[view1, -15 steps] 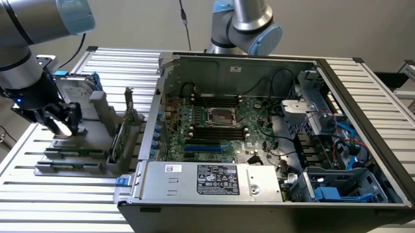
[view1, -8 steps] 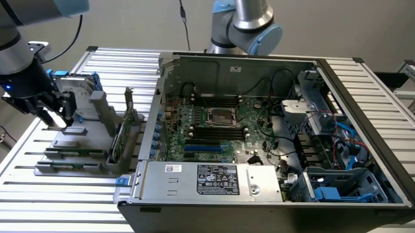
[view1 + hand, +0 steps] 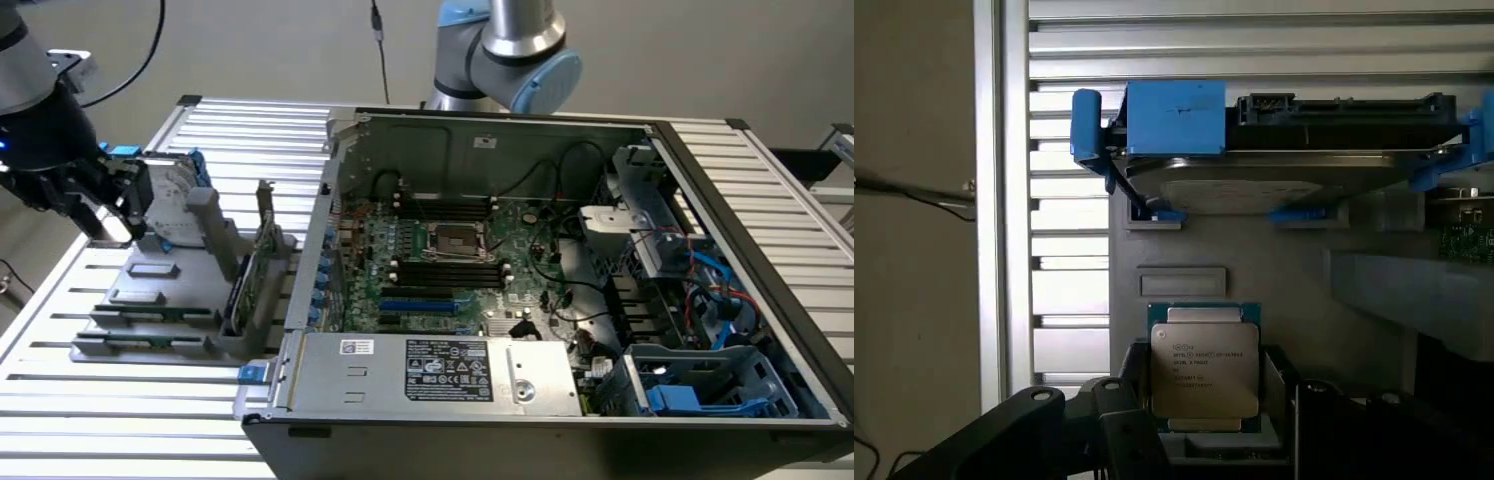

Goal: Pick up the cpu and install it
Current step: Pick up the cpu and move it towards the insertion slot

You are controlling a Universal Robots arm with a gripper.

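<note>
- The gripper is at the exterior view's left, outside the case, above a grey holder that stands on the slatted bench.
- In the wrist view the cpu is between the 2 black fingers, with its silver top and printed text facing the camera.
- The fingers are clamped on the cpu, 1 on each of 2 opposite edges. A thin green border of the chip shows at its far edge.
- The cpu is over the holder, but I cannot tell if it is lifted free of it or resting in it.
- Just beyond the cpu, the holder has a small rectangular recess, and behind that a hard drive with blue brackets stands on its edge.
- In the exterior view the hard drive is just beside the gripper, on the side toward the case.
- A card stands upright in the holder, between the hard drive and the case.
- The case lies open on the bench, with the motherboard facing up.
- The socket is near the middle of the motherboard, between rows of black memory slots, and well apart from the gripper.
- A power supply with a black label fills the near edge of the case.
- The arm rises behind the case.
</note>
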